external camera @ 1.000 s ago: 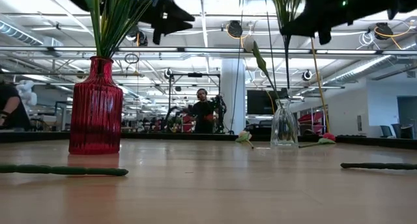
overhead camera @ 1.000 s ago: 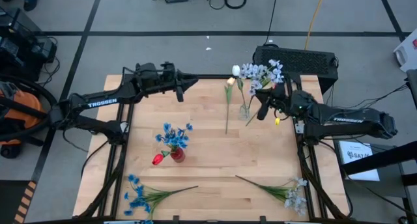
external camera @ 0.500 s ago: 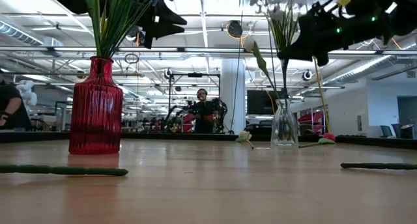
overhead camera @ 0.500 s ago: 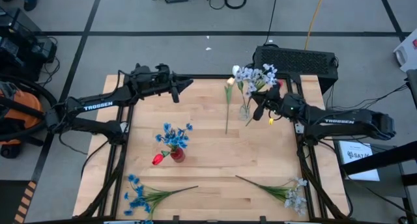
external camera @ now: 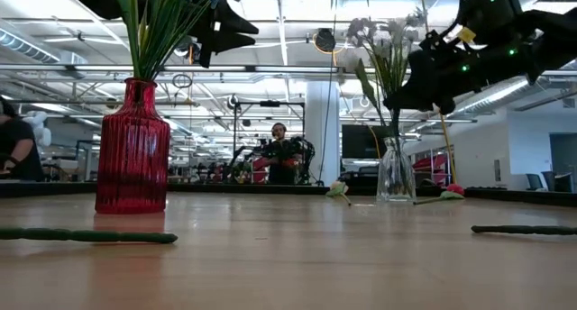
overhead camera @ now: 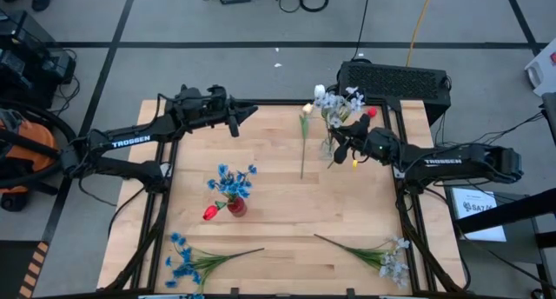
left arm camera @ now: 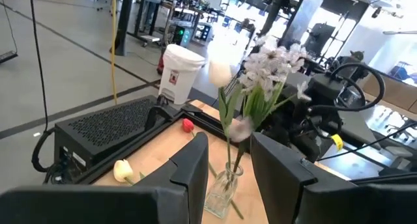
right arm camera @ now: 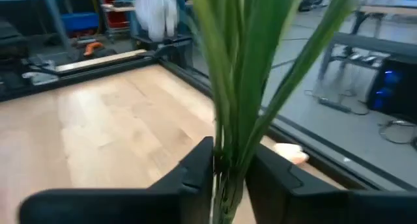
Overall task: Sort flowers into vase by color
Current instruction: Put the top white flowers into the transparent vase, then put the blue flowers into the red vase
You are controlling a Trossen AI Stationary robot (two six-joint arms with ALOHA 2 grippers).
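Since a second ago we have lowered the right gripper (overhead camera: 337, 149), now opening around the pale spray (overhead camera: 334, 103), stems upright into the clear vase (external camera: 394, 173); the left gripper (overhead camera: 236, 119), fingers apart, waits well apart.

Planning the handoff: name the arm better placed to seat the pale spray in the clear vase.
Right. The right gripper is opening around the pale spray's stems, directly at the clear vase. The left gripper hangs open and empty, apart, near the far edge.
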